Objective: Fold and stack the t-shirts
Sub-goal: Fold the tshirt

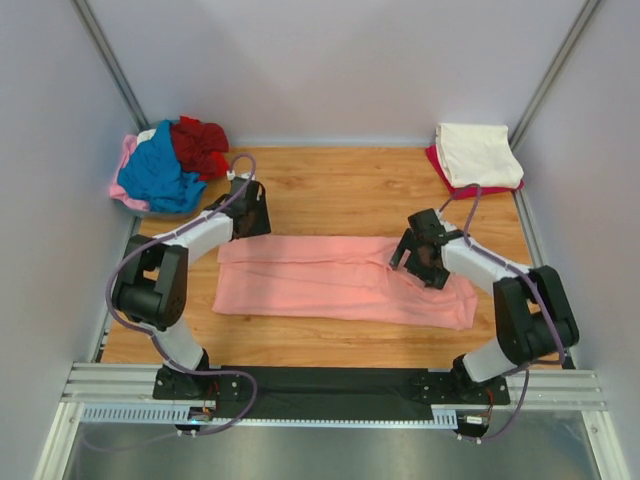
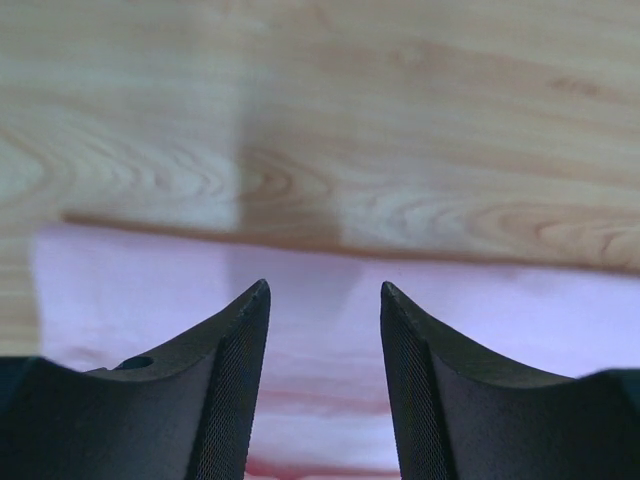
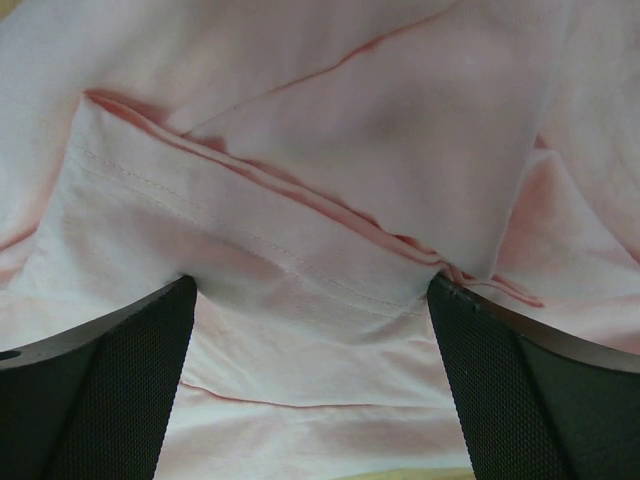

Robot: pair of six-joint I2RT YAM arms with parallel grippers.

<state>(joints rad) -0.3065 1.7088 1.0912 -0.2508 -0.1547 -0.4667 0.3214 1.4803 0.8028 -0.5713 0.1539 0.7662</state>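
A salmon-pink t-shirt [image 1: 330,278] lies folded in a long band across the middle of the wooden table [image 1: 350,190]. My left gripper [image 1: 250,212] is open and empty, low over the shirt's far left corner. In the left wrist view the gripper [image 2: 325,292] hangs above the shirt's far edge [image 2: 480,320], with bare wood beyond. My right gripper [image 1: 420,255] is open over the shirt's right part. In the right wrist view its gripper [image 3: 312,287] is spread wide, tips pressed against a hemmed fold of the pink cloth [image 3: 300,250].
A loose pile at the back left holds a blue shirt [image 1: 155,172], a dark red shirt [image 1: 200,145] and a pale pink one [image 1: 124,165]. At the back right a folded cream shirt [image 1: 478,153] lies on a red one [image 1: 445,178]. White walls enclose the table.
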